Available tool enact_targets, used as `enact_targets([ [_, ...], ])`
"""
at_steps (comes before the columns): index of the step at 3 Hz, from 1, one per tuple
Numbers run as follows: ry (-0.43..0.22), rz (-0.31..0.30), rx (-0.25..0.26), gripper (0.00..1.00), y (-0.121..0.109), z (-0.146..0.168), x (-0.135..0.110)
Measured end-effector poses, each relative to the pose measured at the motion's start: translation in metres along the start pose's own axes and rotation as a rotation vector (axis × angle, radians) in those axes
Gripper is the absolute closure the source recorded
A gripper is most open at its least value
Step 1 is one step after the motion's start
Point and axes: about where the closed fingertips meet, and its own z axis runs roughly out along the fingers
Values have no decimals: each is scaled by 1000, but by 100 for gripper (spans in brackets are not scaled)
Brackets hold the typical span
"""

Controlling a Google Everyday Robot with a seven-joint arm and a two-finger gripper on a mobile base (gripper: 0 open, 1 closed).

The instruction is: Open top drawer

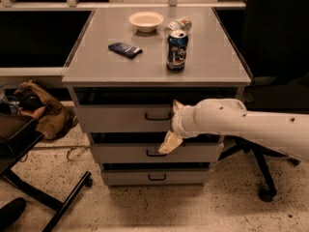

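Note:
The top drawer [120, 117] is the uppermost of three light-grey fronts in a grey cabinet, with a small dark bar handle [157, 116] at its centre. Its front sits about in line with the two drawers below. My gripper [172, 123] comes in from the right on a white arm [241, 122] and is right up against the handle's right end. It is open, with one cream finger [176, 105] above handle height and the other finger [169, 143] hanging down over the gap above the middle drawer [120, 152]. It holds nothing.
On the cabinet top [96, 62] stand a soda can [176, 50], a white bowl [146, 20], a dark snack packet [124, 49] and a crumpled bottle [179, 24]. A black office chair [263, 168] stands to the right, a dark stand [48, 197] and a brown bag [46, 111] to the left.

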Motion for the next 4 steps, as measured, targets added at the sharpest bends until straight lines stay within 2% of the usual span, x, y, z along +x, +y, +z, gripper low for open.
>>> enact_targets([
  [1, -29, -68, 42, 0, -7, 2, -24],
  [2, -14, -81, 27, 0, -9, 12, -24],
  [3, 31, -57, -24, 0, -6, 27, -7],
  [4, 56, -41, -39, 0, -9, 33, 2],
])
